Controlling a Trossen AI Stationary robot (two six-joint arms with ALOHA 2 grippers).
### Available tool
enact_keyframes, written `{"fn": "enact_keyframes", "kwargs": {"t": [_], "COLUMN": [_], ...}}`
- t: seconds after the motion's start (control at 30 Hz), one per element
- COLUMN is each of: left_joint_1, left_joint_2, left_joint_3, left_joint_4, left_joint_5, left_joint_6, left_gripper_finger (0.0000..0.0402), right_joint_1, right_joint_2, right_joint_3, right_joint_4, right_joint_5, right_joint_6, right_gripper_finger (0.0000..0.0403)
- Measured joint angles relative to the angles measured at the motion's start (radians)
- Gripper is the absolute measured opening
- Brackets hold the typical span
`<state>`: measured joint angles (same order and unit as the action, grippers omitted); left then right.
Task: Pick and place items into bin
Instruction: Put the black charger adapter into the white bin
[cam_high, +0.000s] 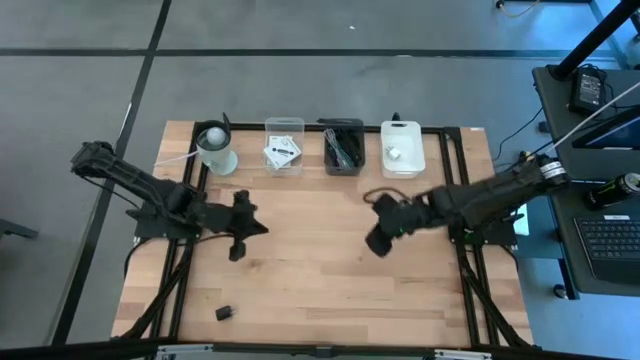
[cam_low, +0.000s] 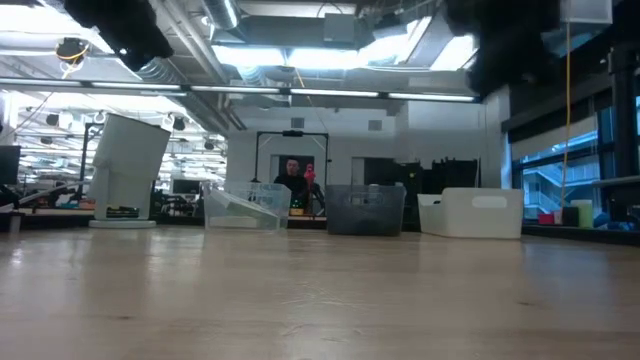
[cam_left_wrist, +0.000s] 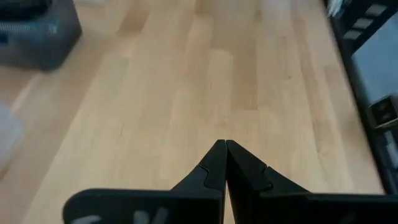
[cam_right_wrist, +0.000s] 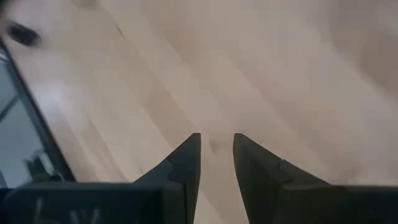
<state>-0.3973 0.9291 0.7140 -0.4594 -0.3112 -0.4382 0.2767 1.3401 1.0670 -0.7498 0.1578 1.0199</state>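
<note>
Three bins stand along the table's far edge: a clear bin (cam_high: 283, 147) with a white printed card, a dark bin (cam_high: 343, 148) with black cables, and a white bin (cam_high: 402, 148) with a small white block. A small black block (cam_high: 224, 313) lies on the wood near the table's near left corner; it shows as a dark blur (cam_right_wrist: 22, 34) in the right wrist view. My left gripper (cam_high: 258, 228) (cam_left_wrist: 224, 144) hovers left of centre, shut and empty. My right gripper (cam_high: 374, 245) (cam_right_wrist: 216, 140) hovers right of centre, a little open, with only bare wood between its fingers.
A whitish cup with a ball top (cam_high: 215, 148) stands left of the clear bin. Black frame rails run along both sides of the table (cam_high: 300, 280). Bare wood lies between the grippers. A person (cam_low: 293, 180) stands far behind the table.
</note>
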Motion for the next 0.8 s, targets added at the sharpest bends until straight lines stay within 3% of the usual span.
{"fn": "enact_keyframes", "kwargs": {"t": [0.07,0.17,0.33,0.67,0.8], "left_joint_1": [0.0,0.006,0.021,0.023,0.019], "left_joint_2": [0.071,0.163,0.287,0.418,0.43], "left_joint_3": [0.045,0.095,0.123,0.125,0.124], "left_joint_4": [-0.032,-0.028,-0.03,0.035,0.097], "left_joint_5": [0.008,0.102,0.189,-0.062,-0.079], "left_joint_6": [-0.06,-0.133,-0.18,-0.328,-0.336], "left_gripper_finger": [0.0002,0.0005,0.0038,0.0199,0.0223], "right_joint_1": [0.046,0.098,0.155,0.248,0.284], "right_joint_2": [-0.005,-0.001,0.001,0.001,0.001], "right_joint_3": [-0.05,-0.109,-0.179,-0.221,-0.221], "right_joint_4": [0.003,0.011,0.076,0.168,0.171], "right_joint_5": [-0.018,-0.062,-0.062,-0.064,-0.063], "right_joint_6": [0.103,0.232,0.309,0.207,0.146], "right_gripper_finger": [0.0097,0.0097,0.0097,0.0097,0.0097]}}
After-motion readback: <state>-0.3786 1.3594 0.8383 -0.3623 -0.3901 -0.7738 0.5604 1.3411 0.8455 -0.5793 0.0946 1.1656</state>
